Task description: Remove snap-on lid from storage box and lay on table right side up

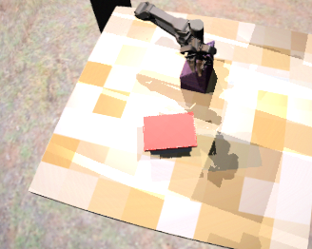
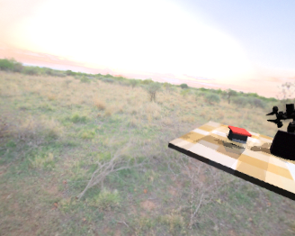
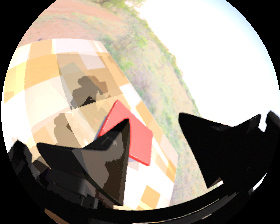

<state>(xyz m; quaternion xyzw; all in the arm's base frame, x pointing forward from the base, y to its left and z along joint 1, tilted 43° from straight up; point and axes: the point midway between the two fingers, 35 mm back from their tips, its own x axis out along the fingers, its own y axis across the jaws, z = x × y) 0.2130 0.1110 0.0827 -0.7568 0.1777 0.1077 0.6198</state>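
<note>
The red lid (image 1: 170, 131) (image 2: 239, 131) (image 3: 140, 142) lies on top of the dark storage box (image 1: 171, 151) (image 2: 237, 138), which stands on the checkered table (image 1: 110, 104) (image 2: 208, 149). Whether the lid is fully snapped down is too small to tell. My gripper (image 1: 200, 69) (image 2: 270, 117) (image 3: 155, 119) is open and empty, its fingers about half apart. It is in the air well away from the lid, towards the back of the table in the top view. In the wrist view the lid shows beyond the left finger, which hides part of it.
A dark purple block (image 1: 194, 82) (image 2: 287, 145) stands on the table below the gripper and near the arm, farther back than the storage box in the top view. A black upright (image 1: 108, 4) is beyond the table's back left corner. Shadows of the arm fall across the table.
</note>
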